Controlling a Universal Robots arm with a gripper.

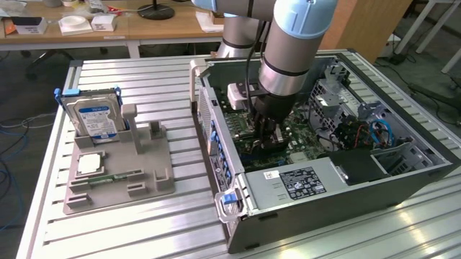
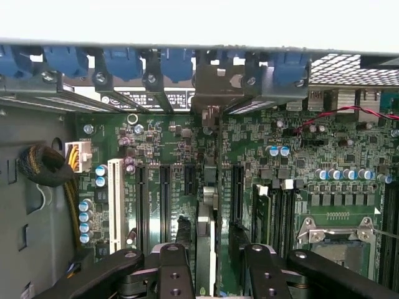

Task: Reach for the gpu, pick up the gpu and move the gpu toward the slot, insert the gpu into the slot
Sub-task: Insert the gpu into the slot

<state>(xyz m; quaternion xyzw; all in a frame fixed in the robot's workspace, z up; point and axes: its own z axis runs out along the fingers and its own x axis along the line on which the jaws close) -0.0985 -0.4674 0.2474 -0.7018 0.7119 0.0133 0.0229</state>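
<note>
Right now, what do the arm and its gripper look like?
The arm is a thick round tube, light blue-grey, with a silver metal band at its lower joint. A white box and a black cable sit beside the wrist. The gripper is black, its fingers blocky with round screw heads.

Green motherboard [image 2: 187, 149]; blue-labelled silver hard drive [image 1: 96, 115]; gpu [image 2: 206, 243] seemingly dark.

Even, bright room light; glare streaks the aluminium table [image 1: 144, 226] near me, and my wrist view washes white above the case wall [image 2: 199, 25].
</note>
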